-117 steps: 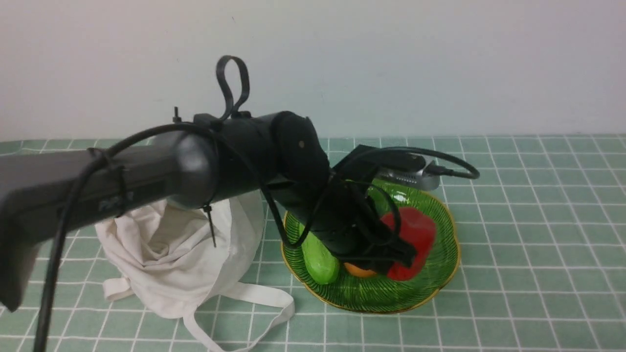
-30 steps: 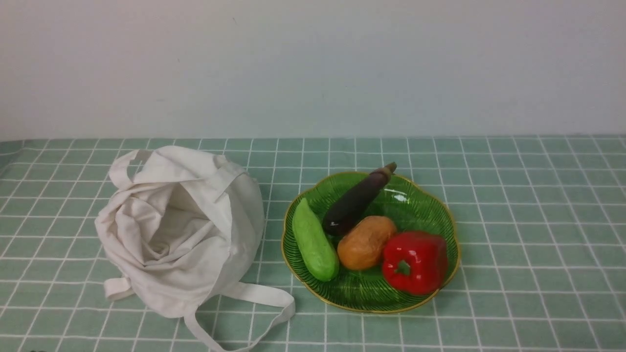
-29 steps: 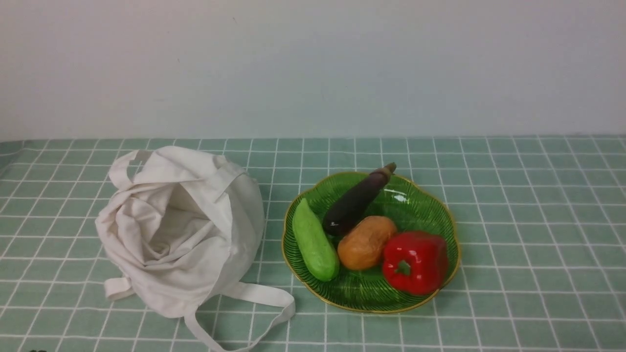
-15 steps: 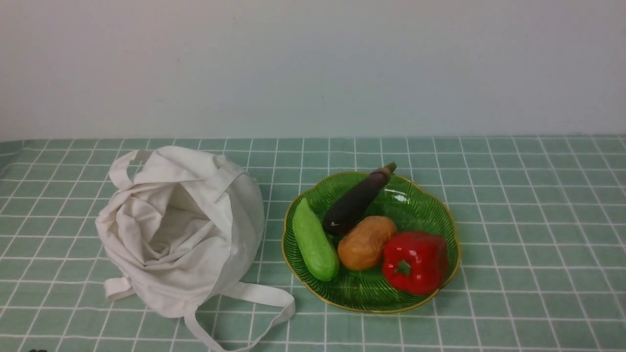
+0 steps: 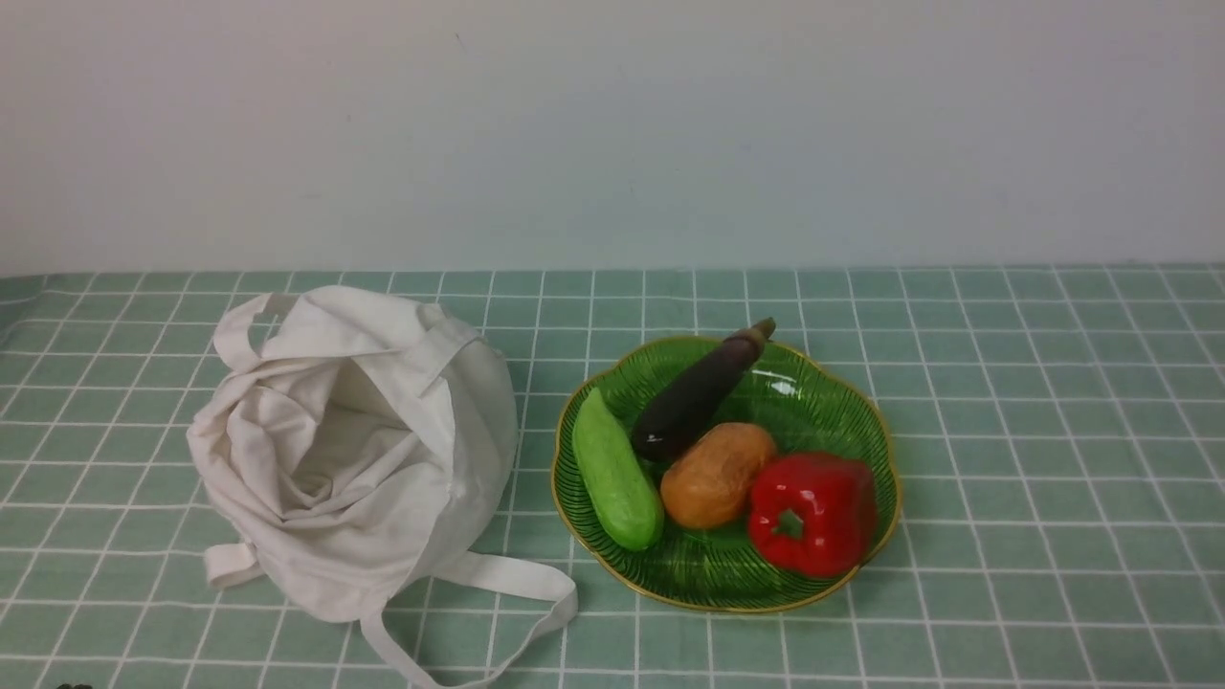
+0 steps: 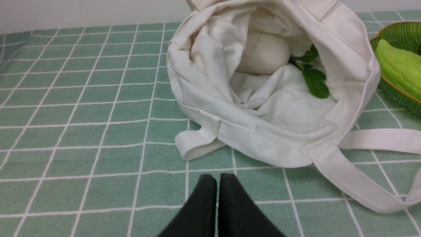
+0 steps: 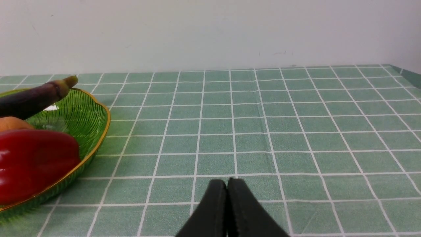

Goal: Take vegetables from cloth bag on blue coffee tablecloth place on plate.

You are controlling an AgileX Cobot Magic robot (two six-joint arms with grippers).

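The green plate (image 5: 833, 411) on the tablecloth (image 5: 1034, 431) holds a cucumber (image 5: 615, 471), an eggplant (image 5: 697, 394), a potato (image 5: 716, 476) and a red bell pepper (image 5: 812, 512). The off-white cloth bag (image 5: 354, 450) lies to its left, mouth open. In the left wrist view the bag (image 6: 273, 98) holds a pale rounded thing (image 6: 263, 52) and green leaves (image 6: 312, 77). My left gripper (image 6: 217, 179) is shut and empty, in front of the bag. My right gripper (image 7: 227, 182) is shut and empty over bare cloth, with the plate (image 7: 85, 118) off to one side. Neither arm shows in the front view.
A plain white wall (image 5: 612, 124) stands behind the table. The bag's strap handles (image 5: 517, 584) trail over the cloth toward the front edge. The cloth's far right edge (image 7: 406, 74) shows in the right wrist view.
About four seconds ago my left arm reached over the plate beside the pepper; it has since drawn back out of the front view. Nothing has moved in the last second.
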